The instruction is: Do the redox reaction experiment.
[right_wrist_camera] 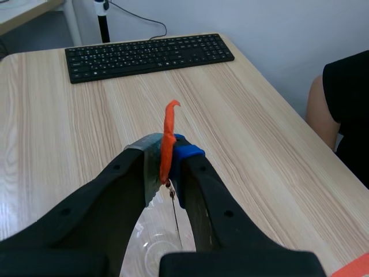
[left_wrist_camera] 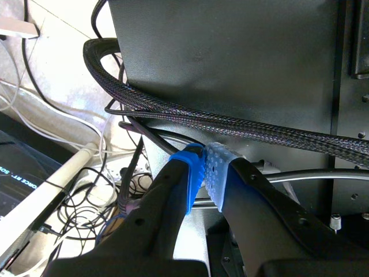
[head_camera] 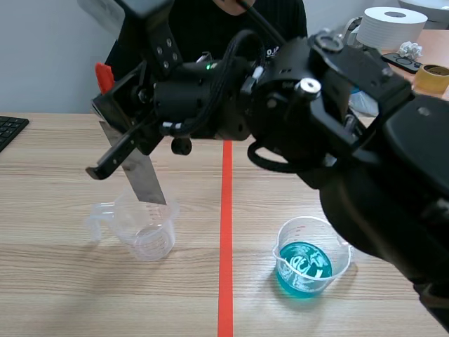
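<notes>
My right arm comes in from the right and reaches past the middle. Its gripper is shut on a thin grey metal sheet with an orange tag on its upper end. The sheet hangs tilted, its lower edge at the mouth of an empty clear beaker. In the right wrist view the orange tag and the sheet sit pressed between the fingers of that gripper, with the beaker beneath. A second beaker holds blue liquid at the right. My left gripper is shut on nothing, off the table.
A person in black sits across the table. A black keyboard lies at the table's far left corner. A paper roll and a tape roll stand at the back right. The left wrist view faces a black cabinet and cables.
</notes>
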Controlling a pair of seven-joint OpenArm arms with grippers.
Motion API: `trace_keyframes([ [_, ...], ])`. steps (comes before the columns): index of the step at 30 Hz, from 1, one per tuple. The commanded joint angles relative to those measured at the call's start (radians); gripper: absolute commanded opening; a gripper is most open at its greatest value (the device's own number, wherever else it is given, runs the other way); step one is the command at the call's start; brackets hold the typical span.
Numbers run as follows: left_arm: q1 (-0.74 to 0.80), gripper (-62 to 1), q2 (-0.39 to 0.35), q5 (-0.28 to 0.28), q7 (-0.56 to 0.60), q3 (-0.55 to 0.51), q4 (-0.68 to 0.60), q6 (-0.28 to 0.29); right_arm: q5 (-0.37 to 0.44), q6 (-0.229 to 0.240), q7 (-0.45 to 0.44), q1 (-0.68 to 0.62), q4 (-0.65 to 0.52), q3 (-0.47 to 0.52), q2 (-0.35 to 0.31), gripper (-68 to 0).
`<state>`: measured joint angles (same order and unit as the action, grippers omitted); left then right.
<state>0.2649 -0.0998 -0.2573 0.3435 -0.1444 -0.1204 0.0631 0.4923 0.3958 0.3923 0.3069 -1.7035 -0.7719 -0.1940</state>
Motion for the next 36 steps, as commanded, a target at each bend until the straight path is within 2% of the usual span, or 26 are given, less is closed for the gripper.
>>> trace_keyframes([
  [1,-0.002,-56.7,0.000,0.002,0.004,-0.002,-0.011,0.002,0.024,-0.002,0.016,0.026,-0.049,0.026,0.003,-66.9],
  [6,-0.002,-56.7,0.000,0.002,0.003,-0.002,-0.011,0.002,0.098,-0.001,0.116,0.025,-0.136,0.095,-0.012,-66.9],
  [9,-0.002,-56.7,0.000,0.002,0.003,-0.002,-0.011,0.002,0.144,0.008,0.138,0.023,-0.183,0.129,-0.045,-66.9],
  [14,-0.002,-56.7,0.000,0.002,0.003,-0.002,-0.011,0.002,0.208,0.053,0.145,-0.010,-0.228,0.212,-0.104,-66.9],
  [26,-0.002,-56.7,0.000,0.002,0.004,-0.002,-0.011,0.002,0.265,0.222,0.144,-0.202,-0.284,0.496,-0.228,-66.9],
  [34,-0.002,-56.7,0.000,0.002,0.003,-0.002,-0.011,0.002,0.280,0.311,0.140,-0.377,-0.362,0.686,-0.272,-66.9],
  [36,-0.002,-56.7,0.000,0.002,0.003,-0.002,-0.011,0.002,0.280,0.314,0.140,-0.422,-0.391,0.729,-0.272,-66.9],
])
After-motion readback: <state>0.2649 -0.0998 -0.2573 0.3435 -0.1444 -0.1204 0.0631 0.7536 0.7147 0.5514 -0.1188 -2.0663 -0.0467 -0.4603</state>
